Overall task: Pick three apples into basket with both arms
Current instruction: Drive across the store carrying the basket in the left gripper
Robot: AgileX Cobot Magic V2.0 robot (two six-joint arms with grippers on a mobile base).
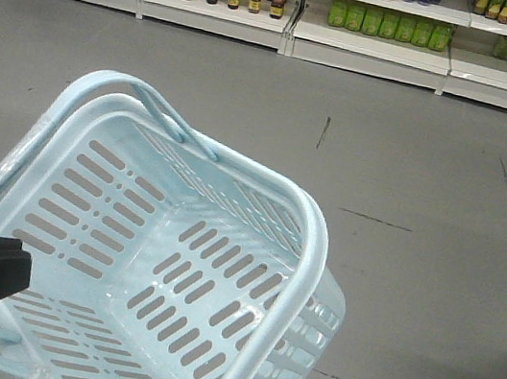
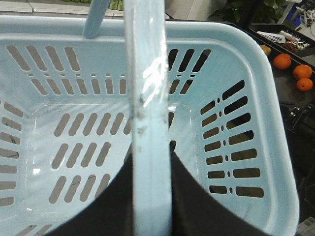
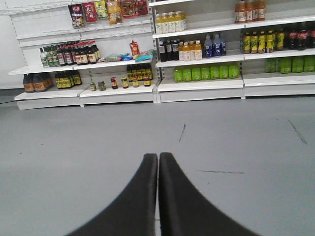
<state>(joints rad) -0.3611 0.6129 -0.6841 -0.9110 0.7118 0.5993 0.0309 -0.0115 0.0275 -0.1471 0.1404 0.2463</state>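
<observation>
Left end effector (image 2: 151,158) grips the basket (image 2: 236,37) by its handle (image 2: 146,73); right end effector (image 3: 158,157) is pressed together.

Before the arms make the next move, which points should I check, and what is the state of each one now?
1. Left gripper clamped on basket handle: ok.
2. Basket holds no fruit yet: ok.
3. Basket level: not ok, it appears tilted in the front view.
4. Right gripper free: ok, shut and holding nothing.
5. Apples located: cannot tell; only oranges show.
</observation>
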